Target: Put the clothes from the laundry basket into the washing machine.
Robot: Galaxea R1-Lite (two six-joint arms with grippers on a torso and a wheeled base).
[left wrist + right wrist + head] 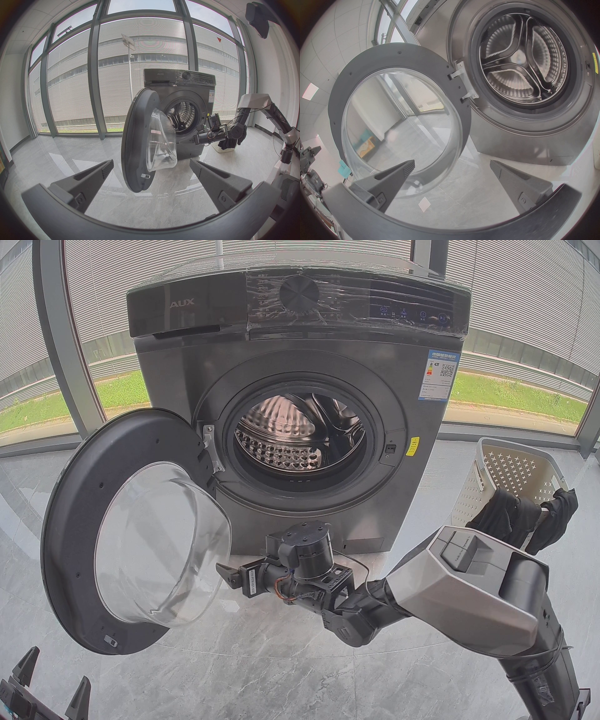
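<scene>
Washing machine [181, 374] body: grey sheet metal, satin finish. Control panel [350, 299]: glossy black, wrapped in crinkled clear film. Drum [281, 455]: bright perforated steel, mirror-shiny. Door [72, 521]: matt dark plastic ring. Its window [159, 546] is clear and glossy, probably glass. Laundry basket [509, 468]: white plastic, perforated walls, matt. Clothes [509, 515]: black cloth, soft, dull. Floor [250, 671]: grey stone-look tiles, polished, reflective.

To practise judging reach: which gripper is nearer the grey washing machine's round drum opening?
Right. The right gripper hangs close below the drum opening; the left gripper sits low, on my side of the open grey glass-windowed door.
</scene>
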